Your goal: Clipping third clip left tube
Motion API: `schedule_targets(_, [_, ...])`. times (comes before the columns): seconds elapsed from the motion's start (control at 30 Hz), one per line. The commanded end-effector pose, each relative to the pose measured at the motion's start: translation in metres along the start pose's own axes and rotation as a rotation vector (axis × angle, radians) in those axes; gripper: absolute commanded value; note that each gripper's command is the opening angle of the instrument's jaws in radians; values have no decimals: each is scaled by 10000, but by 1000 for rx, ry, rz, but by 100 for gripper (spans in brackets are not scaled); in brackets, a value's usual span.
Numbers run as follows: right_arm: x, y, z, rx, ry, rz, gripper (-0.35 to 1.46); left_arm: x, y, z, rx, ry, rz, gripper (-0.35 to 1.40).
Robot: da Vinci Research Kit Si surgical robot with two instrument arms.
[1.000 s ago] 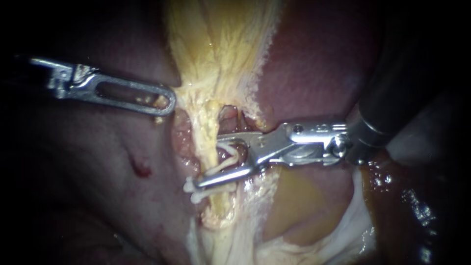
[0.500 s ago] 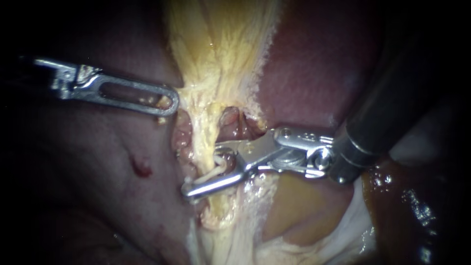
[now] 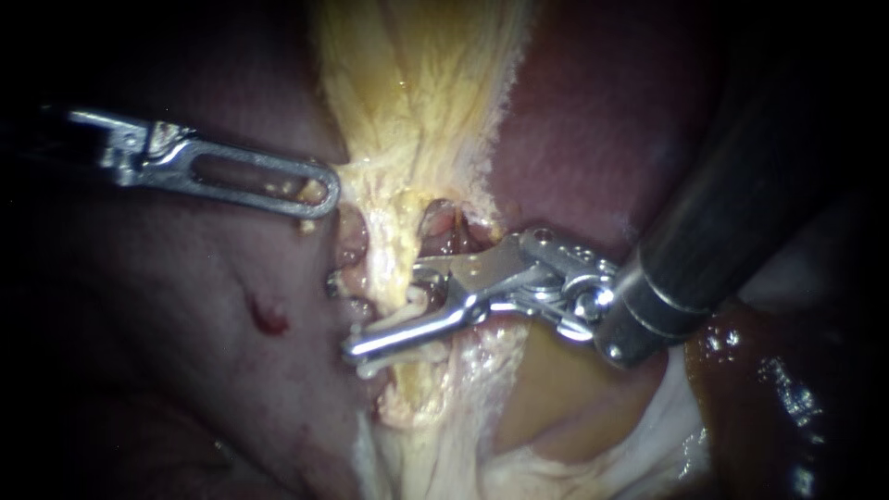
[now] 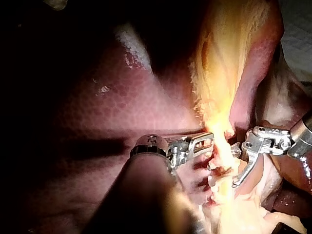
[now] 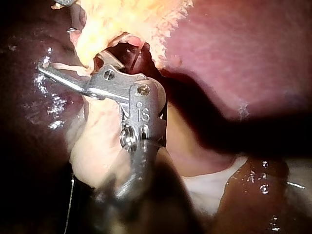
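A yellow left tube (image 3: 391, 264) runs down from fatty yellow tissue (image 3: 417, 83) in the endoscope view. My right instrument (image 3: 342, 318) reaches across it from the right. One jaw lies in front of the tube and the other passes behind it, with a white clip (image 3: 421, 296) held between them. A second white clip (image 3: 372, 368) sits on the tube just below the front jaw. My left instrument (image 3: 319, 196) has slotted jaws shut on the edge of the yellow tissue, drawing it left. The same hold shows in the left wrist view (image 4: 207, 141), and the right jaws in theirs (image 5: 68, 61).
Dark red liver (image 3: 185, 370) lies to the left with a small red spot (image 3: 266, 318). More liver (image 3: 593, 120) rises on the right behind the right shaft. A reddish strand (image 3: 446, 231) runs beside the tube. Pale membrane (image 3: 667, 426) lies low on the right.
My right instrument has slid left across the tube, its jaws have drawn closer together and its shaft has swung steeper. The left instrument has barely moved.
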Motion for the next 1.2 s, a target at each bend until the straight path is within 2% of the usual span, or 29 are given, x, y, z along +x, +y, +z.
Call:
schedule_targets(0.03, [1, 0, 0, 2, 9, 5, 49, 0, 0, 0, 0, 0, 0, -35])
schedule_targets(0.37, [5, 3, -1, -4, 59, 25, 49, 0, 0, 0, 0, 0, 0, -35])
schedule_targets(0.5, [5, 1, 0, -2, 62, 27, 49, 0, 0, 0, 0, 0, 0, -35])
schedule_targets(0.97, [9, -28, 15, 77, 47, 30, 49, 0, 0, 0, 0, 0, 0, -35])
schedule_targets(1.13, [10, -29, 16, 79, 56, 34, 49, 0, 0, 0, 0, 0, 0, -35])
schedule_targets(1.2, [11, -27, 14, 61, 67, 38, 49, 0, 0, 0, 0, 0, 0, -35])
